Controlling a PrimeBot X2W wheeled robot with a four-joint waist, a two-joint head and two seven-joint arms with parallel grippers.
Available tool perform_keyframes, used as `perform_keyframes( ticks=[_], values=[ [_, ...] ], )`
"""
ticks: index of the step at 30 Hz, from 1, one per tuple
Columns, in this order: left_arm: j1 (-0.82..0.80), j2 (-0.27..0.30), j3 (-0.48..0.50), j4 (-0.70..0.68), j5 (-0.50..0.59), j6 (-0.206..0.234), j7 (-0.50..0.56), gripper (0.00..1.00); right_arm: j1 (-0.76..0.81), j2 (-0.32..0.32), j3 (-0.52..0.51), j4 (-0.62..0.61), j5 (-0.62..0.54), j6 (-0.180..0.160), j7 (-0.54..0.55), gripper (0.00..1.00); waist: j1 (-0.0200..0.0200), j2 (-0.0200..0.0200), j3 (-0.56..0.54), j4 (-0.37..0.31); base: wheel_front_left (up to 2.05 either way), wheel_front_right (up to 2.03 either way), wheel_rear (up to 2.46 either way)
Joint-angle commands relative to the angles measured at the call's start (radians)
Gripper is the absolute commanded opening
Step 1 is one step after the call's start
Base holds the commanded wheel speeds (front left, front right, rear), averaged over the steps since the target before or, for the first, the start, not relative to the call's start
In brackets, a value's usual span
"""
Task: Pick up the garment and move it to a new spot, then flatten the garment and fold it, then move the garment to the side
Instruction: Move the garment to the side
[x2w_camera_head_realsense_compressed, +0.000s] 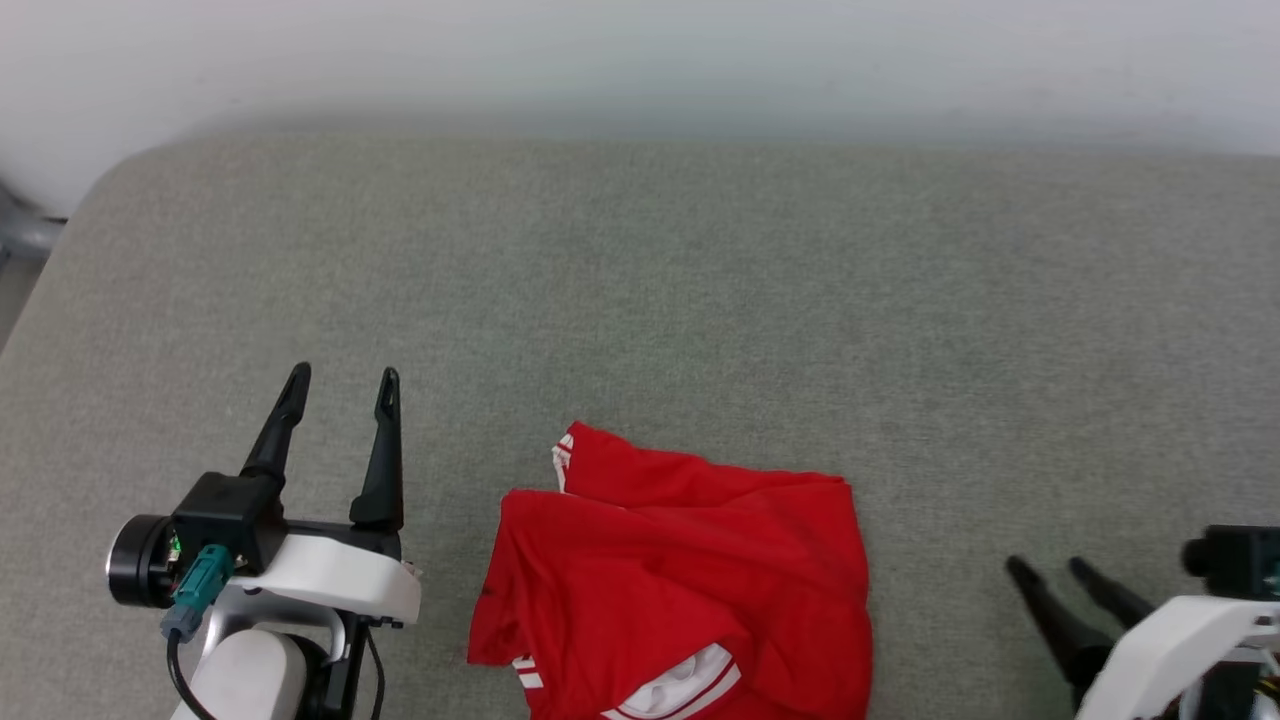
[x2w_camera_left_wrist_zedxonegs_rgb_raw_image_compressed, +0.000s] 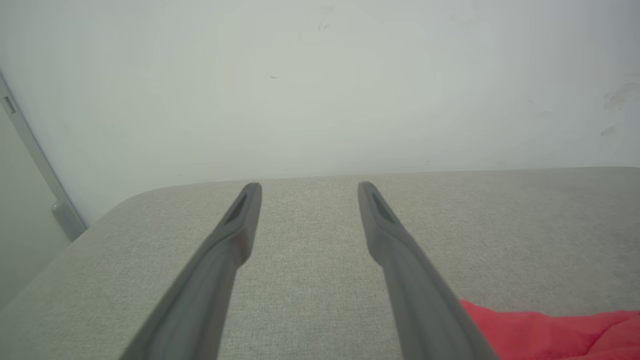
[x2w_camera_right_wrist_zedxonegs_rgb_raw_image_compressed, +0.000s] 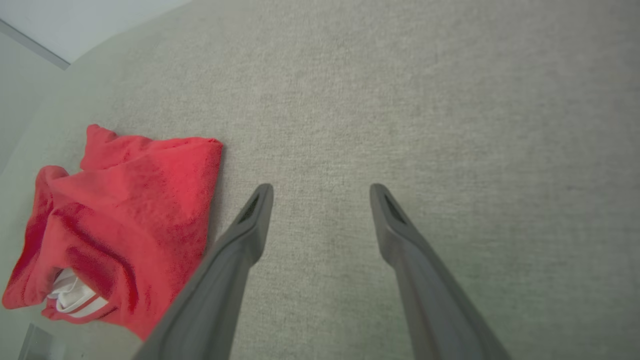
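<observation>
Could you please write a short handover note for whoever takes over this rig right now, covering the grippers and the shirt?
The garment, a red jersey, lies rumpled near the front edge of the grey fabric surface, between the grippers, touched by neither.
Left gripper: open, empty, to its left.
Right gripper: open, empty, to its right.
Done: no flattening or folding evident.
Left: pick it up, move it, flatten, fold, set it aside.

Red garment (x2w_camera_head_realsense_compressed: 690, 570) on grey cushion (x2w_camera_head_realsense_compressed: 700, 280)
</observation>
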Motion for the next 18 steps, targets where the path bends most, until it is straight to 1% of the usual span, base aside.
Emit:
perform_keyframes(
  ticks=[1,5,12,16,17,18],
  values=[
    [-0.011,-0.006,0.004,-0.002,0.005,-0.006,-0.004,1.0,-0.017,-0.008,0.016,0.001,0.007,-0.001,0.011,1.0,-0.0002,0.0,0.028,0.022,0.0,0.0,0.0],
    [-0.041,-0.034,0.017,0.001,0.025,-0.026,-0.004,1.0,-0.034,-0.017,0.104,0.024,0.07,-0.001,0.083,1.0,-0.0002,0.0,0.07,0.05,0.0,0.0,0.0],
    [-0.069,-0.078,0.044,0.01,0.057,-0.065,-0.004,1.0,-0.097,-0.038,0.244,0.099,0.149,-0.001,0.089,1.0,-0.0002,0.0,0.117,0.085,0.0,0.0,0.0],
    [-0.077,-0.096,0.063,0.008,0.075,-0.083,-0.004,1.0,-0.121,-0.038,0.301,0.142,0.184,-0.001,0.093,1.0,-0.0002,0.0,0.141,0.095,0.0,0.0,0.0],
    [-0.081,-0.112,0.078,0.007,0.09,-0.094,-0.004,1.0,-0.132,-0.038,0.34,0.186,0.201,-0.001,0.12,1.0,-0.0002,0.0,0.155,0.1,0.0,0.0,0.0],
    [-0.08,-0.117,0.082,0.009,0.093,-0.096,-0.004,1.0,-0.132,-0.038,0.351,0.201,0.2,-0.002,0.129,1.0,-0.0002,0.0,0.157,0.101,0.0,0.0,0.0]
  ],
)
